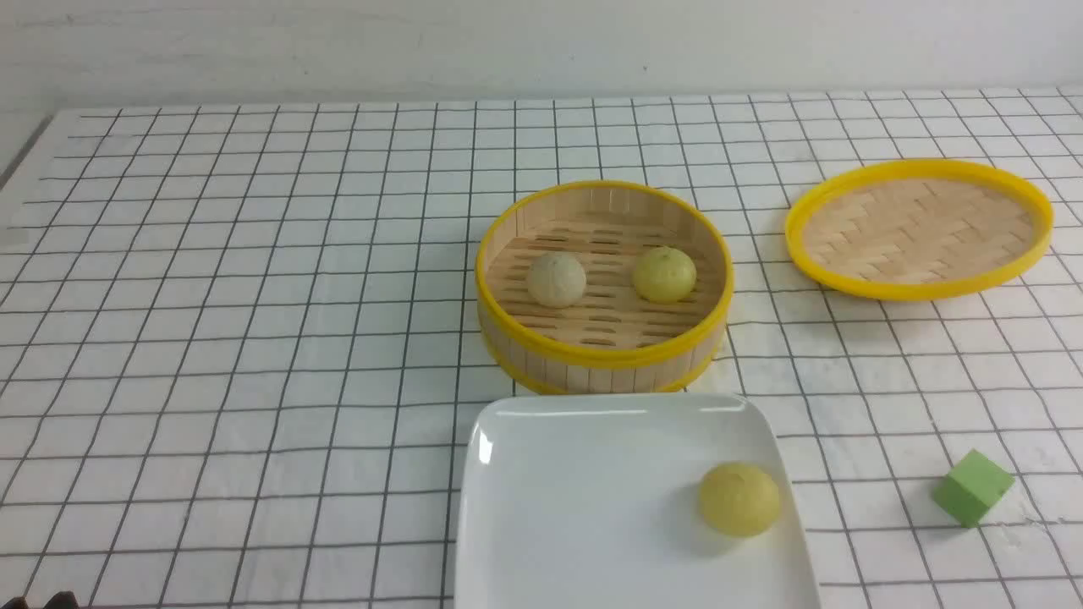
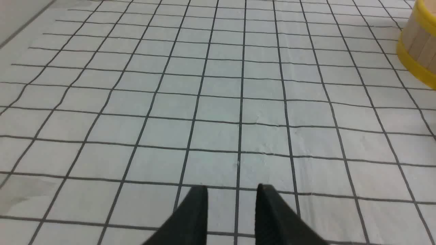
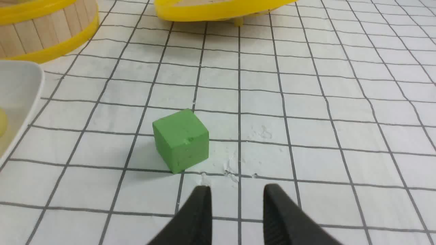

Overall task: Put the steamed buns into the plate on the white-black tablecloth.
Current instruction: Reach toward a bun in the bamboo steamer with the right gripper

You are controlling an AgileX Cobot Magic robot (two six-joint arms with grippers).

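Observation:
Two steamed buns lie in the round bamboo steamer: a beige-white bun and a pale yellow bun. A third, yellow bun rests in the white square plate at the front of the white-black tablecloth. Neither arm reaches into the front view. My left gripper hovers open over bare cloth, the steamer's wall far off to its side. My right gripper is open and empty, just short of the green cube, with the plate's rim off to one side.
The woven steamer lid lies upside down at the back right. The green cube sits to the right of the plate. The steamer stands directly behind the plate. The cloth's left edge runs along the far left.

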